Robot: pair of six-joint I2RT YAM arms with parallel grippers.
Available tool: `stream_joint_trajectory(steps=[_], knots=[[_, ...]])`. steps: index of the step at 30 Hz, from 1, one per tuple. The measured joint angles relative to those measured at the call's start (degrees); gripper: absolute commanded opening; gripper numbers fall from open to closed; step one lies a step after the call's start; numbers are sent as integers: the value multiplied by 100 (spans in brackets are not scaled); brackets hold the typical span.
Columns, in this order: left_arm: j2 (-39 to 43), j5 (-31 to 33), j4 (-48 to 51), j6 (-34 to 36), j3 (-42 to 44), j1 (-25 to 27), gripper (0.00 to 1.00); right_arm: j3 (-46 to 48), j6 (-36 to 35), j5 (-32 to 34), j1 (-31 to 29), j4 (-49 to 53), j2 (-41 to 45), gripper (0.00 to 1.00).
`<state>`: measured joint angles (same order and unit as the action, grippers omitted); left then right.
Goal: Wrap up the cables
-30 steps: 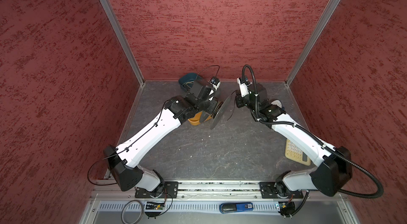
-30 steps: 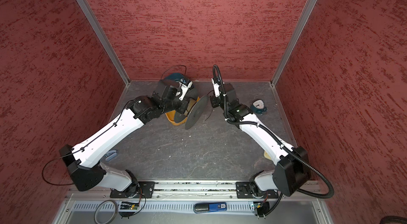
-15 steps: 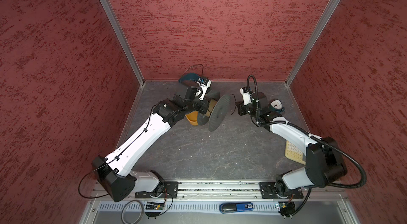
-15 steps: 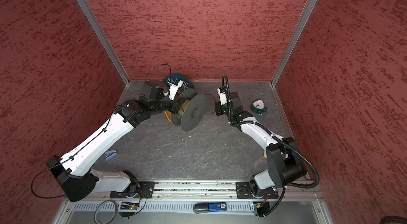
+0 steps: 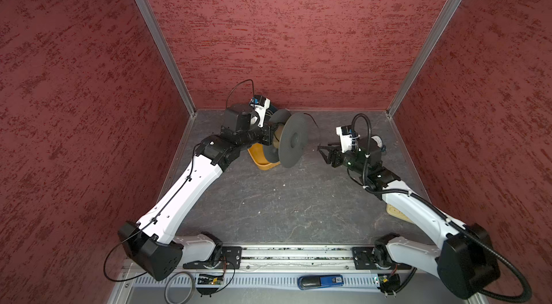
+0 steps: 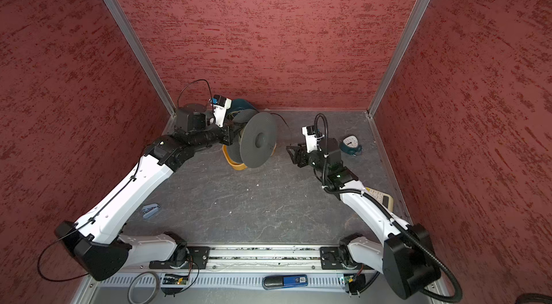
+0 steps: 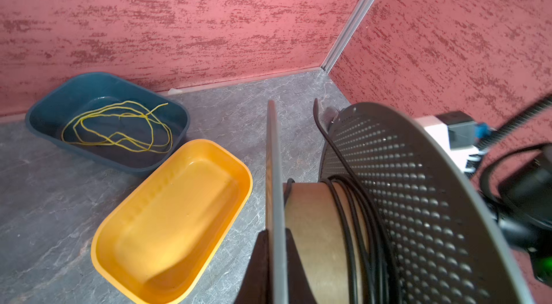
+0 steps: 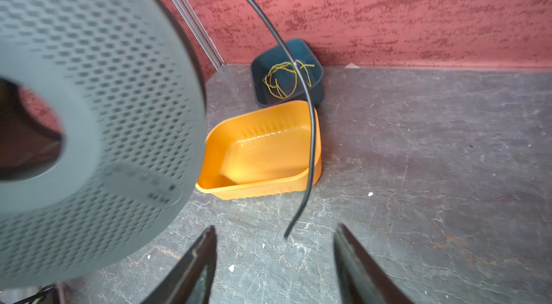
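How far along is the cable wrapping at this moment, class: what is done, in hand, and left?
Done: several turns of the black cord lie around the spool hub. In hand: the left end effector grips the spool's flange; the right end effector is open, holding nothing. Left: the cord's free tail hangs loose and needs tucking in.

Bright even light; blurry nearby spool (image 8: 98, 84).

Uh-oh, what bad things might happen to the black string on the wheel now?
The loose end of the black cord hangs free in front of the open right gripper, so its turns might unwind off the spool. The left gripper pinches only one flange, so the spool might slip or tilt.
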<state>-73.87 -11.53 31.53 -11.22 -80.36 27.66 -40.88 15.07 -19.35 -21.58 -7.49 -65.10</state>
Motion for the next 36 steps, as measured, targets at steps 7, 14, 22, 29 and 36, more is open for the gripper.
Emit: stream_joint_trajectory(steps=[7,14,22,29,36], knots=[[0,-234,-153,-142,2,-87,0,81,192,114,116,63,212,71],[-7,-393,-205,-205,2,-101,0,81,472,-61,501,24,-83,63],[-7,-597,-306,-249,118,-116,0,81,787,-728,660,-505,-520,47],[-7,-684,-372,-284,240,-179,0,2,1025,-1368,708,-986,-938,42],[-7,-807,-509,-356,280,-205,0,-68,1276,-1803,713,-1416,-1405,28]])
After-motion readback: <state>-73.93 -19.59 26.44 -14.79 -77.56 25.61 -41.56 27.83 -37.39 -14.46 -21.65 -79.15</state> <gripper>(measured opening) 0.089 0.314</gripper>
